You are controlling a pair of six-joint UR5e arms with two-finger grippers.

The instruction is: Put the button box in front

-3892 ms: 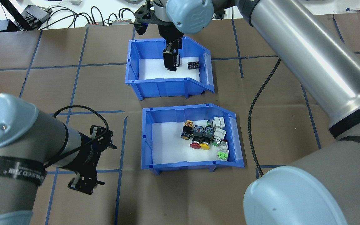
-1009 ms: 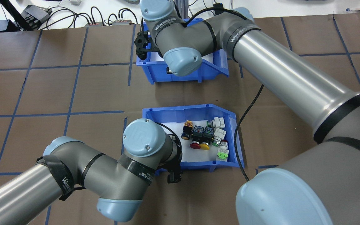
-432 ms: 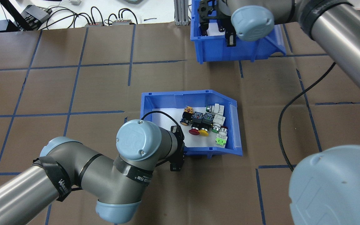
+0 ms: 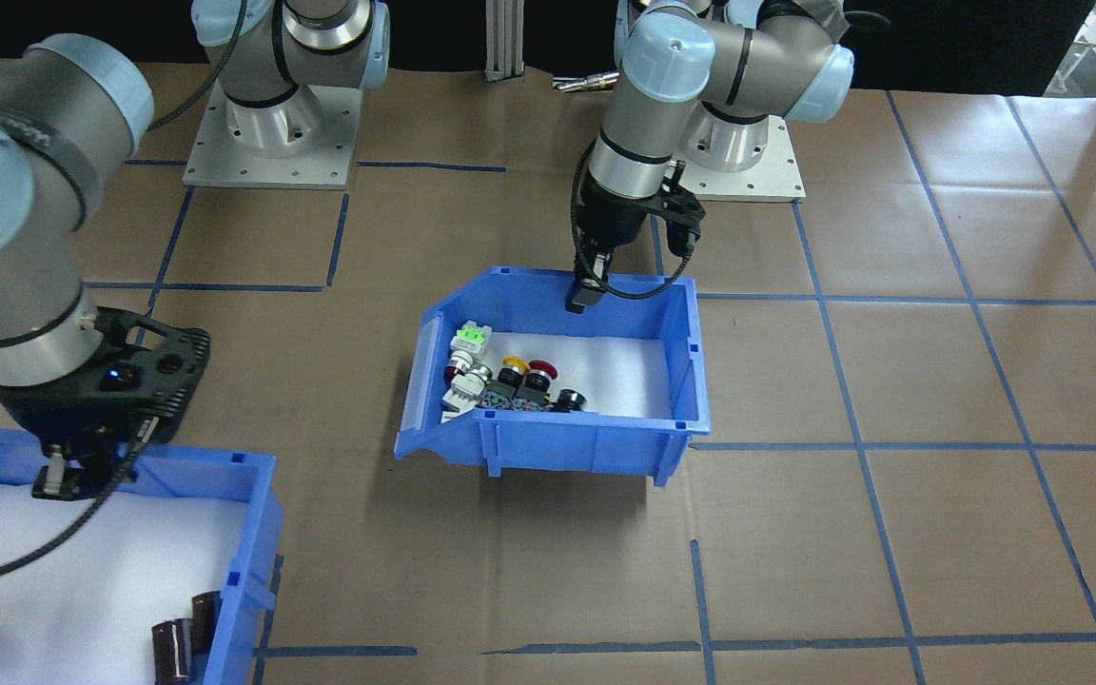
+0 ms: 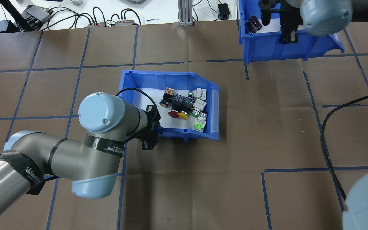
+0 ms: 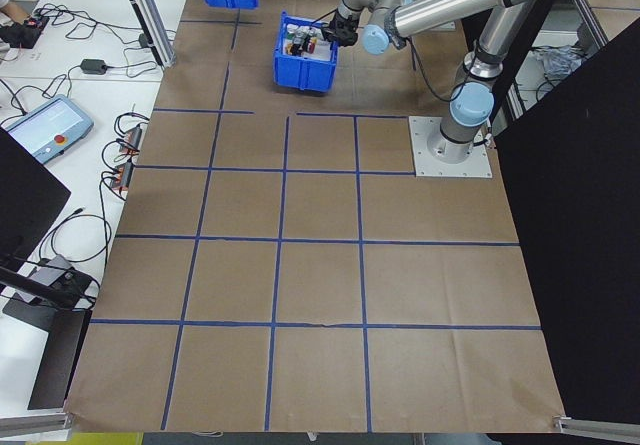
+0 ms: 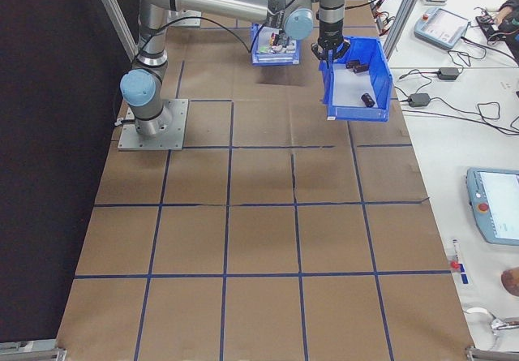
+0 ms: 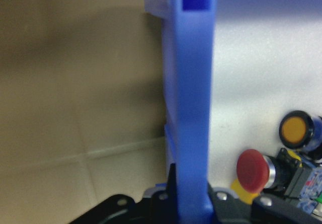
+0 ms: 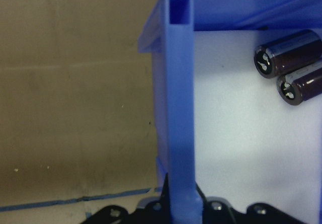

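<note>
Button box [image 5: 170, 76] sits near the middle of the brown table [image 5: 203, 191], its low sloped-cut side turned toward the robot's right and its floor white. Push-button switches [image 5: 185, 107] in red, yellow, green, white and black lie bunched against that open side. The left gripper [image 4: 584, 293] is closed over the box wall nearest the robot; the left wrist view shows the blue wall running straight up between the fingers, one finger outside and one inside, with a red mushroom button [image 8: 254, 169] and a yellow-capped one [image 8: 296, 128] just inside.

Near the middle of the table's far side, held up in the air, is a second blue bin [image 5: 276, 48], partly over the table's far edge in the overhead view. The right gripper [image 4: 58, 480] is clamped on its near wall in the same manner, wall between the fingers. Dark cylinders [image 9: 288, 70] lie on this bin's white floor, two side by side in the right wrist view.
</note>
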